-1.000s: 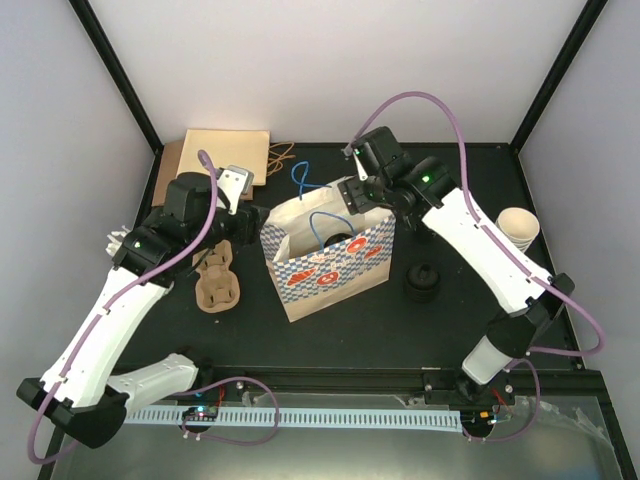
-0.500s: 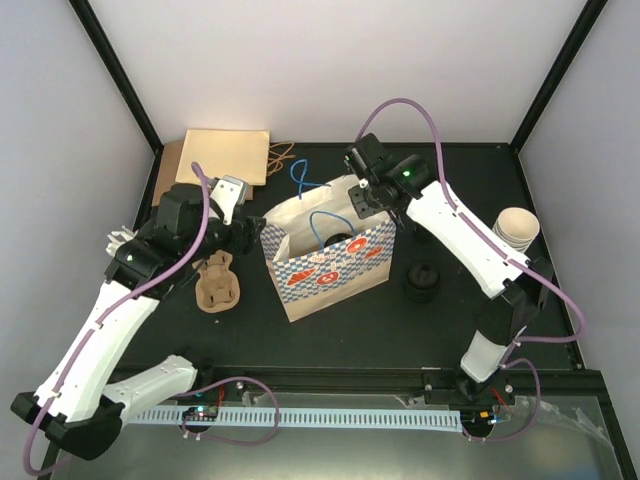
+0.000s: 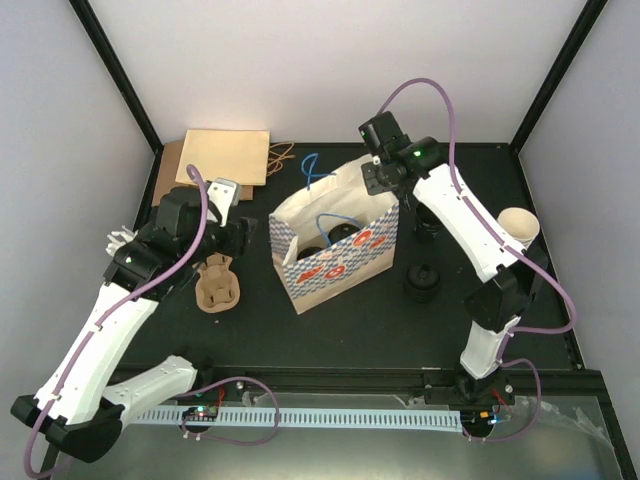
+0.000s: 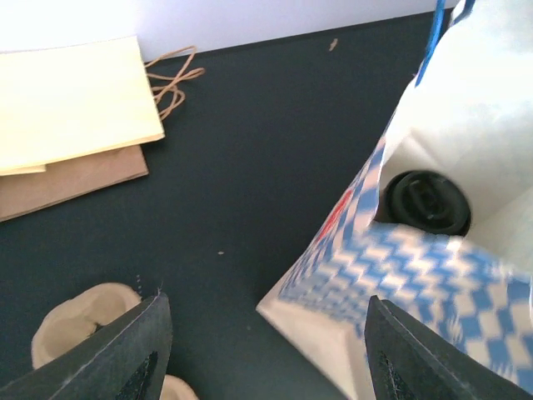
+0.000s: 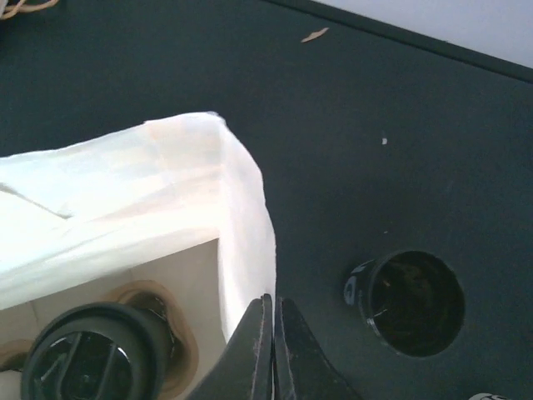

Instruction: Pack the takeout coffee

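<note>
The blue-checked paper bag (image 3: pixel 345 262) stands open mid-table. Inside it I see the takeout coffee's black lid (image 5: pixel 83 358), seated in a brown carrier ring; the lid also shows in the left wrist view (image 4: pixel 426 202) and from above (image 3: pixel 340 233). The cup's body is hidden. My right gripper (image 3: pixel 380 186) is at the bag's far right corner, shut on the white rim of the bag (image 5: pixel 247 225), its fingertips (image 5: pixel 263 310) pressed together on the paper. My left gripper (image 3: pixel 243 236) hangs open just left of the bag (image 4: pixel 433 275), holding nothing.
A pulp cup carrier (image 3: pixel 217 285) lies under the left arm. Flat brown paper bags (image 3: pixel 225 155) lie at the back left. A stack of cream cups (image 3: pixel 520 228) lies at the right edge, black lids (image 3: pixel 422 283) nearer the bag, and a black open cylinder (image 5: pixel 414 300) beside the bag.
The right gripper has closed on the bag's rim and moved back and right, dragging the bag's top with it. The left arm has hardly moved.
</note>
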